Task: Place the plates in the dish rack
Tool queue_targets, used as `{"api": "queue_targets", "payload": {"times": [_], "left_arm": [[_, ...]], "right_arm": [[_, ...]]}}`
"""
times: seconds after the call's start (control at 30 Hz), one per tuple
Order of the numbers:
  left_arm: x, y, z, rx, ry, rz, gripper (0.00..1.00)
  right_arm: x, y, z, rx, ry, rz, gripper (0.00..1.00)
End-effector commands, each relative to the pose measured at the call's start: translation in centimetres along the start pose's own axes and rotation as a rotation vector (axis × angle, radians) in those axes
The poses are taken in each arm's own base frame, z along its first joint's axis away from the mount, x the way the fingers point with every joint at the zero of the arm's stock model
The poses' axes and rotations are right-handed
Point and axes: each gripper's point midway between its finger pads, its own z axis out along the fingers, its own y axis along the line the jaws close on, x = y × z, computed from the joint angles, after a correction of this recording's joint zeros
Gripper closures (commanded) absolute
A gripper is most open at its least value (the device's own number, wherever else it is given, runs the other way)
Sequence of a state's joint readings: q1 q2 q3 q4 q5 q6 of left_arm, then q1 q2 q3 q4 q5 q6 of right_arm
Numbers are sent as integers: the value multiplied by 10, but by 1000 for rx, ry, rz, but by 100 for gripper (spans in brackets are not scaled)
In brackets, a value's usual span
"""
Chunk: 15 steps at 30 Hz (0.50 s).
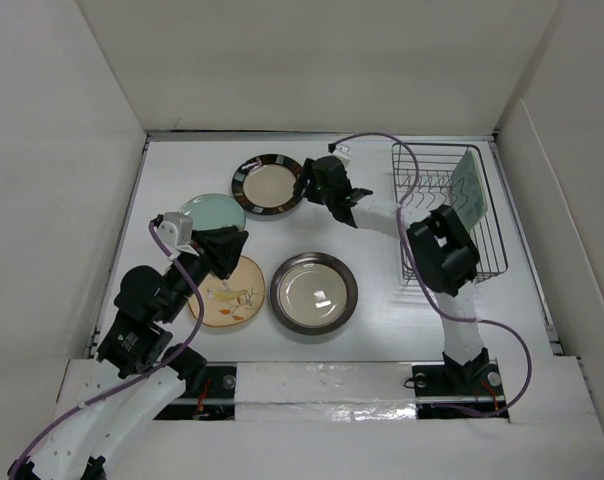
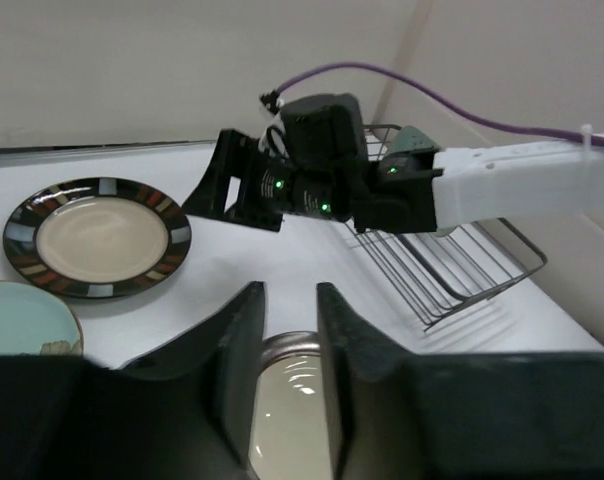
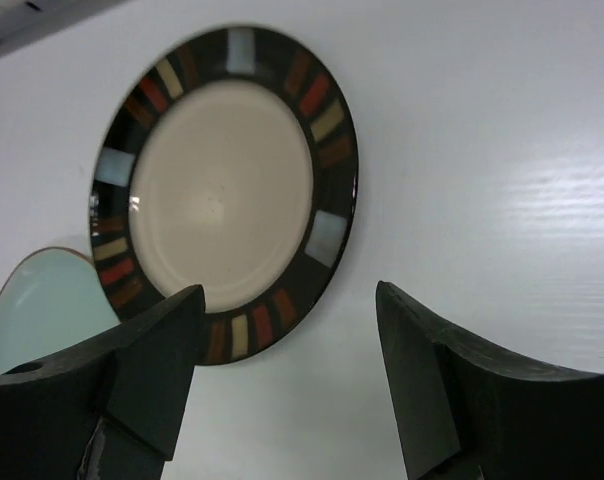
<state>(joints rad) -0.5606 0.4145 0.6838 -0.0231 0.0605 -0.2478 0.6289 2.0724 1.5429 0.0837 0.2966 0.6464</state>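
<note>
The brown-rimmed cream plate (image 1: pixel 268 183) lies flat at the back; it also shows in the right wrist view (image 3: pixel 222 195) and the left wrist view (image 2: pixel 97 237). My right gripper (image 1: pixel 305 186) hovers open at its right edge, jaws wide apart (image 3: pixel 289 293) and empty. The pale teal plate (image 1: pixel 210 211), the tan leaf plate (image 1: pixel 227 295) and the silver plate (image 1: pixel 314 292) lie flat. My left gripper (image 1: pixel 240 243) is over the tan plate's far edge, its jaws slightly apart and empty (image 2: pixel 289 292). The mint-green plate (image 1: pixel 469 188) stands in the dish rack (image 1: pixel 447 215).
White walls close in the table on the left, back and right. The right arm's purple cable (image 1: pixel 382 140) loops over the rack's far-left corner. The rack (image 2: pixel 452 265) stands close to the right wall.
</note>
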Motion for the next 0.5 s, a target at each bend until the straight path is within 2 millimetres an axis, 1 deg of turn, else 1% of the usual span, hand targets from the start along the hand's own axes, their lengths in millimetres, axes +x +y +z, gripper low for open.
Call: {"api": "queue_targets", "payload": {"times": [0.0,0.03,0.07,0.1,0.13,0.2,0.27,0.3,0.33,0.37,0.4,0.47], "left_arm": [[0,7,6,-28,-11,11,72],[1,8,7,-37,-9,14,70],[2,10,8,-44,-7,17,68],[5,12,10,-52,7,17,67],[8,13,11,-55,16,18,66],[12,14,14,-56,31,21,65],[14,16,16,-66,37,22,65],[18,17,18,-72,51,23,65],[19,17,19,-69,57,23,65],[20,16,20,-66,62,23,65],[19,16,20,-64,63,24,65],[19,18,21,-76,59,26,65]], "right_arm": [[-23,32,18,-90,-69,231,25],[-18,30,22,-85,-67,248,25],[-8,31,26,-77,-56,264,25],[3,24,33,-57,-45,302,25],[9,23,37,-59,-38,322,25],[30,24,47,-85,12,375,26],[40,28,53,-109,39,405,26],[41,26,56,-121,52,438,27],[52,24,62,-122,72,450,27],[55,27,64,-142,82,470,28],[56,25,66,-156,101,514,28],[66,23,68,-174,110,554,30]]}}
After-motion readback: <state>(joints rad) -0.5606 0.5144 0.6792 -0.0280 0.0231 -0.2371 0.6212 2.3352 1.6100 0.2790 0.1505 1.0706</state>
